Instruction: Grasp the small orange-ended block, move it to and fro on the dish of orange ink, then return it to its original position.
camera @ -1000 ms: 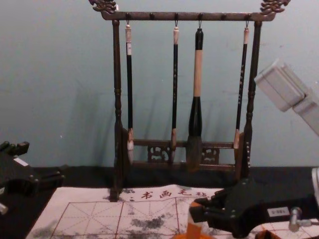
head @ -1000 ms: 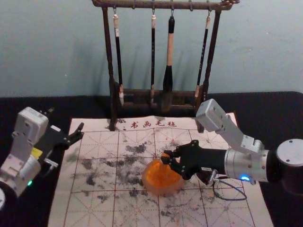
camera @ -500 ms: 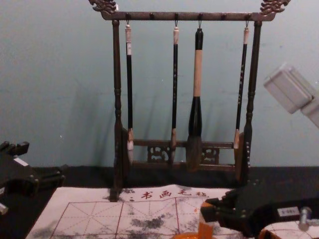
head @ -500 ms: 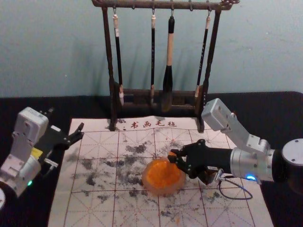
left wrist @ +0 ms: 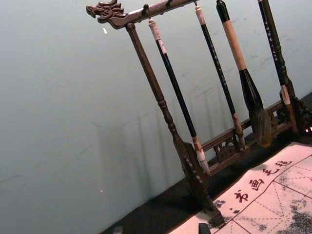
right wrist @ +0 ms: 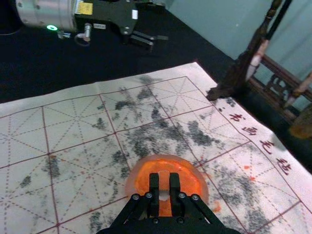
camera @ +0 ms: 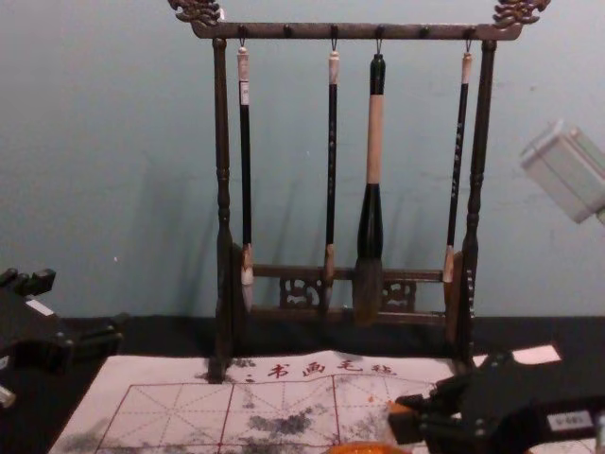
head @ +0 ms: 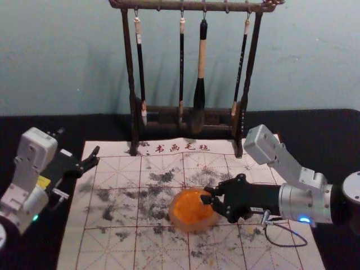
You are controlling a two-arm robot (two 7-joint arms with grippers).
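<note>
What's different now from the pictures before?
The right gripper slid toward the robot's right and looks a bit lower or nearer the robot, carrying the small block along. Nothing was grabbed or let go. The dish of orange ink, left gripper and brush rack stayed put.

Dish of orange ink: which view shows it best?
The head view: the dish is nearly whole from above, the right gripper at its edge. The right wrist view shows it partly behind that gripper; the chest view, a sliver.
</note>
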